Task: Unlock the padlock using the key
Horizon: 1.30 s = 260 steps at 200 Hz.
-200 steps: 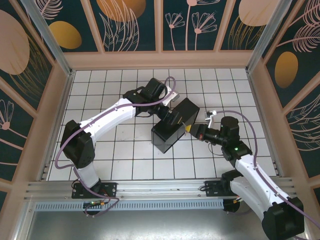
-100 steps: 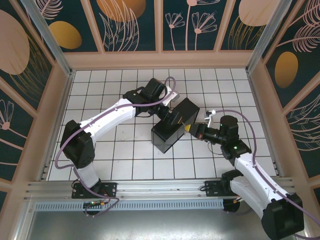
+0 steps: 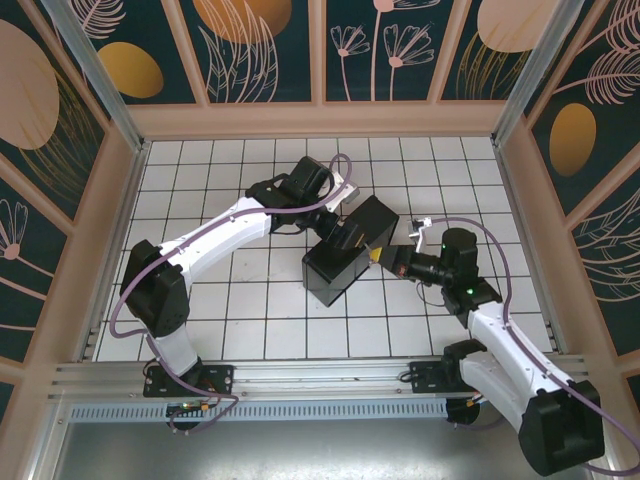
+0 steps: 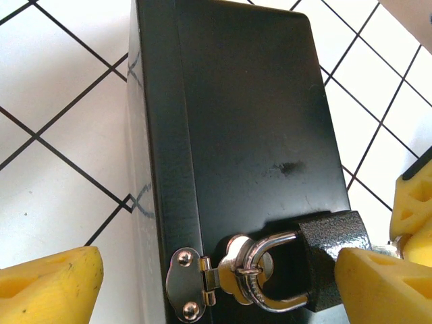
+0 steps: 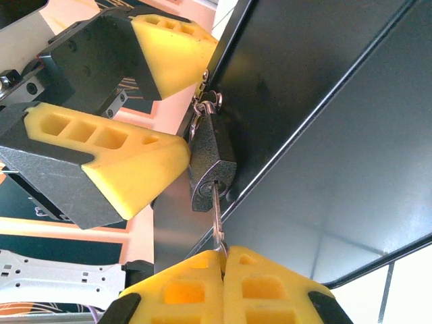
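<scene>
My right gripper (image 5: 223,255) is squeezed tight on the key (image 5: 217,212). The thin metal key sticks out from between my two yellow pads (image 5: 182,293), and its tip goes into the hole in the bottom of the padlock (image 5: 210,169). The padlock is dark grey and bumpy. It hangs on the edge of the black box (image 3: 348,250) that faces my right arm. The box sits on the white tiled table (image 3: 250,310) between my two arms. The padlock's shiny shackle (image 4: 266,273) goes through the silver clasp (image 4: 192,287) on the box, and the loop looks closed. My left gripper (image 4: 216,290) is spread wide apart and holds nothing. One of its yellow fingers (image 4: 50,290) is out over the tiles, away from the box. The other finger is right by the padlock's body, and I cannot tell if it touches. From above, my left gripper reaches over the box from the far side and my right gripper comes in from the right, close together by the padlock.
</scene>
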Motion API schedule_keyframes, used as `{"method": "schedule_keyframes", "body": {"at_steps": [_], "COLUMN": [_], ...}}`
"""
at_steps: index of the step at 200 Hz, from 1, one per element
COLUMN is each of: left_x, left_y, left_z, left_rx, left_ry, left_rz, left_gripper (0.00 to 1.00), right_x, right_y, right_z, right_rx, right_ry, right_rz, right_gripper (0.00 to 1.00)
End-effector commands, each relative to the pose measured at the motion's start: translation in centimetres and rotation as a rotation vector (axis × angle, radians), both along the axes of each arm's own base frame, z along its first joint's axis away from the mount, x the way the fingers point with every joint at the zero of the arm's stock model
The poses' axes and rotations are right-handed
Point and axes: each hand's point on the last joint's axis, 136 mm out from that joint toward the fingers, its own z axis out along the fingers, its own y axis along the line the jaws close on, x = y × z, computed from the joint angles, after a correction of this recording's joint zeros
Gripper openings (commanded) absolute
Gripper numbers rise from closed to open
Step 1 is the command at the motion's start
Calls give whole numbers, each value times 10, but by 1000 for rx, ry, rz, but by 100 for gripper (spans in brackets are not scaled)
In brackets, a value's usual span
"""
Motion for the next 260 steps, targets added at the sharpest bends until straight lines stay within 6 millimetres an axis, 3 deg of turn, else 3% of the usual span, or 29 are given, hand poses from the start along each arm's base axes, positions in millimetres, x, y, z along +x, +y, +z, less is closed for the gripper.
{"method": "schedule_keyframes", "body": {"at_steps": [1,202,260], "left_x": [-8,-10,8], "left_y": [14,11,9], "left_z": [-32,-38,-11], "left_rx": [108,103,38], "left_ry": [28,14,-16], "left_rz": [-20,-70,-23], "left_gripper": [88,87,93], "right_x": [-1,20,21], "right_y": [4,3,2], "right_z": [22,26,27], "right_rx": [59,98,91], "right_ry": [-64,-9,-3], "right_rz": [64,196,208], "right_gripper": [5,4,3]}}
